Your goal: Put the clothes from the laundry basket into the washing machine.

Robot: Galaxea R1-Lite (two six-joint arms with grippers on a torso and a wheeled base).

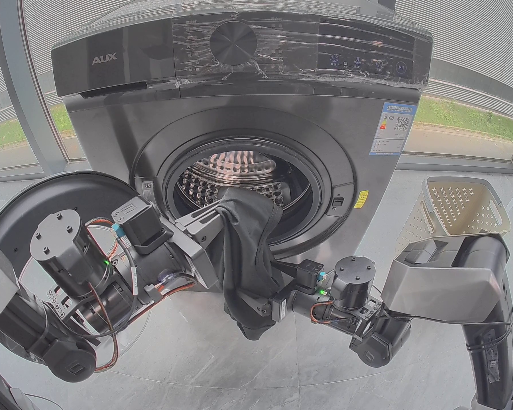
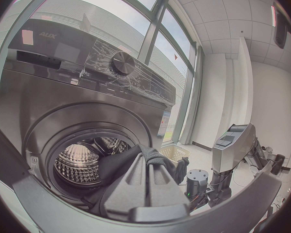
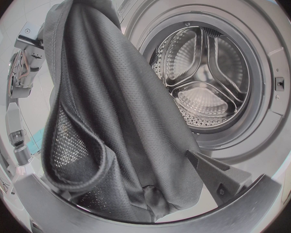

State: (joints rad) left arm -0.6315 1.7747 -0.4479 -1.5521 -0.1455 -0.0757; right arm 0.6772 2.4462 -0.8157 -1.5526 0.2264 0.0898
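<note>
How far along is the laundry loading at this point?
Done: the door is open, and the basket looks empty. In hand: the left gripper holds a dark garment at the mouth of the drum, its lower end hanging by the right gripper. To do: pushing it in; the drum looks empty.

Black cylindrical left arm [image 1: 68, 257] joints carry cap screws [image 1: 56, 239] and orange cables [image 1: 115, 343]. The right arm [image 1: 484, 314] wears an angular silver-grey shell [image 1: 444, 283].
</note>
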